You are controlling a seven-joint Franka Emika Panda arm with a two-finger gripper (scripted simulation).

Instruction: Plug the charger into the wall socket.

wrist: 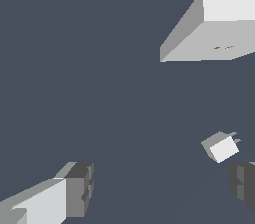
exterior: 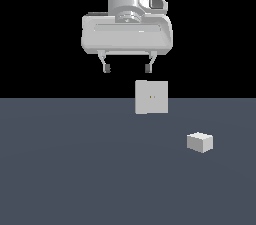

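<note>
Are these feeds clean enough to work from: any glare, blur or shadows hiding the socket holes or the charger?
Exterior view: flat, even light, no glare or blur; the socket stands sharp, its holes only tiny specks, half against the black background; the charger casts no clear shadow on the floor. Wrist view: also sharp; steep perspective skews the socket; the open gripper is cropped at the frame edge.

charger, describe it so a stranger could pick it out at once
On the grey floor stand only two white things. The charger is the small box lying nearer the camera, toward the exterior view's right; unlike the tall flat socket plate, it is low, blocky and has no holes.
</note>
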